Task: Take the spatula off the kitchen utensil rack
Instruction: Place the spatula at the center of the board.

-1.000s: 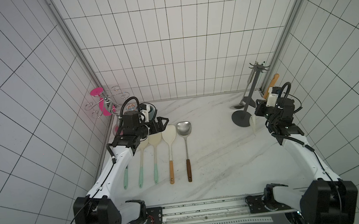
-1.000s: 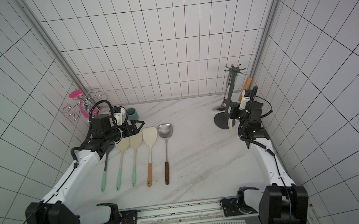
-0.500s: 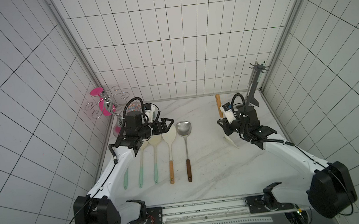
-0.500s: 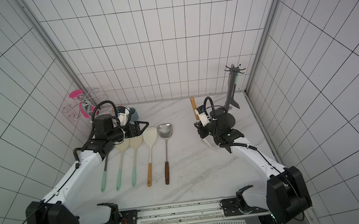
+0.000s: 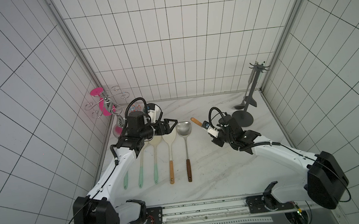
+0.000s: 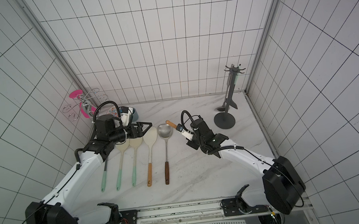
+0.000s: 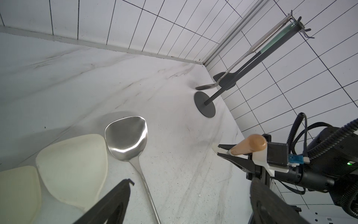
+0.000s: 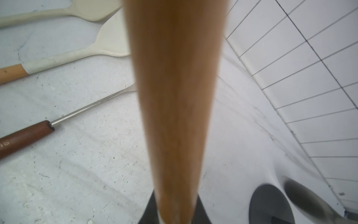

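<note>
So the right pincer is clamped on the cream-headed spatula with the light wooden handle. The spatula is off the hooks and held over the white marble surface, roughly between the row of laid-out utensils and the rack. It sits tilted: rounded handle end up and toward the back wall, cream head down low. Can't tell whether the head touches the surface. In the right wrist view the wooden handle fills the middle of the shot, pretty blurry.

The tall dark grey metal utensil rack stands on its flat round base in the back right corner, near the right arm but apart from it. Two things hang from its hooks: a shiny steel ladle and a dark utensil with a mint-green handle.

The left pincer hovers with its jaws wide apart, gripping nothing, high above the heads of the row. That row lies side by side, handles toward the robot's base: three utensils with mint-green handles — two cream-headed, the leftmost dark grey-headed and partly under the left arm — then a cream turner with a tan wooden handle and a steel turner with a dark brown handle.
</note>
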Controlling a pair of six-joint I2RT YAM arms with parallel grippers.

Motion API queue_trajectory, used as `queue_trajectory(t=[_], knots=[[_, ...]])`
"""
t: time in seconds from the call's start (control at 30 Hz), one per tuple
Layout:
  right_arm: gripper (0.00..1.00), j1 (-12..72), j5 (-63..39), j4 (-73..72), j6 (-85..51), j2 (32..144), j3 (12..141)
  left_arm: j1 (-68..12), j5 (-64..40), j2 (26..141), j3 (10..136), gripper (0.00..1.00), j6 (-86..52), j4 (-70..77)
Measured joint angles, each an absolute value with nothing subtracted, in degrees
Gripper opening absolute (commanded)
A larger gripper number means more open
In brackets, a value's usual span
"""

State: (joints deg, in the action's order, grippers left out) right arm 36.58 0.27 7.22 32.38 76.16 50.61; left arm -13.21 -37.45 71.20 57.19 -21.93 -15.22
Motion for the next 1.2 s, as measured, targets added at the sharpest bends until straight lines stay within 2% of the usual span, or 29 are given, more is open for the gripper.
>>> queue_trajectory(t=[0.37, 0.6, 0.7, 0.83, 1.0, 1.2], knots=[[0.0, 35.16, -1.15, -3.25, 63.57, 76.07, 49.54, -16.8, -38.85, 71.33, 57.17, 0.98, -21.89, -15.16], [0.0, 30.94, -2.55, -5.39, 77.67, 77.73, 49.54, -20.78, -40.01, 73.01, 57.14, 0.97, -20.91, -15.33], [0.0, 30.26, -2.92, -5.96, 82.08, 77.73, 49.54, -22.85, -40.51, 75.18, 57.36, 0.94, -19.9, -16.56], [0.0, 30.28, -4.01, -6.81, 85.93, 77.73, 49.54, -25.74, -40.38, 77.47, 58.06, 0.87, -18.17, -19.66], [0.0, 30.79, -5.15, -7.64, 88.27, 77.73, 49.36, -29.08, -39.11, 79.44, 60.16, 0.66, -15.31, -23.73], [0.0, 31.68, -6.13, -7.97, 89.56, 77.71, 48.97, -30.28, -38.24, 81.23, 61.45, 0.52, -13.56, -26.94]])
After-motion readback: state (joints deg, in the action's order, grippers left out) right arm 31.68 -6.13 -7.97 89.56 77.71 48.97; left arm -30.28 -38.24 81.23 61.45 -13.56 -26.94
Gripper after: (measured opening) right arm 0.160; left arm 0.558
